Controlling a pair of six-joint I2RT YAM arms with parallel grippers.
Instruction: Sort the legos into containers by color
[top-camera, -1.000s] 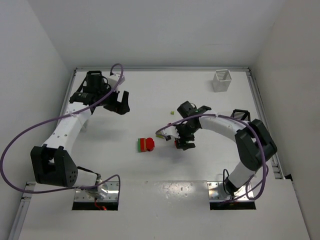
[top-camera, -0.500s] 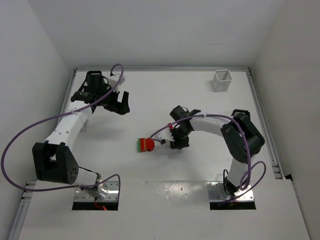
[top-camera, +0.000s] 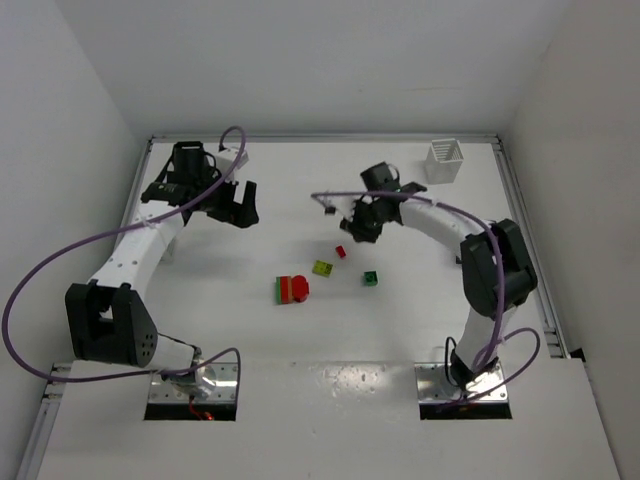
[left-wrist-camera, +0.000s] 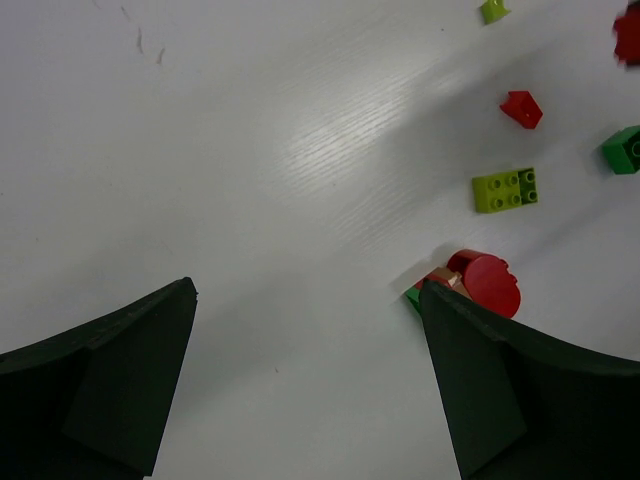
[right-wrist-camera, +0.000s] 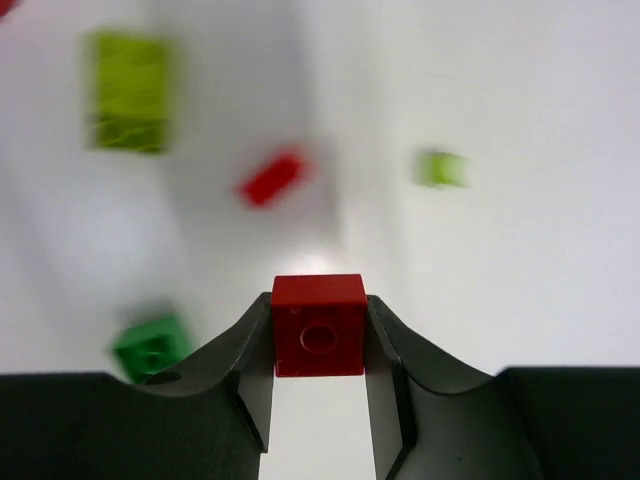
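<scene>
**Item:** small red square plastic brick (right-wrist-camera: 319, 326).
**Location:** clamped between your right jaws, above the white bench (top-camera: 250, 340). It looks roughly square, so you have no long axis to mind.
**Likely destination:** white slatted basket (top-camera: 441, 172) in the far right corner, beyond and to the right of those jaws. Your right arm is much the nearer.
**Left jaws:** spread wide, nothing between them, at the far left.
**Loose on the bench:** yellow-green brick (top-camera: 322, 268), green brick (top-camera: 370, 278), small red piece (top-camera: 340, 251), red-and-green stack (top-camera: 291, 289).
**Markings:** none legible.
</scene>
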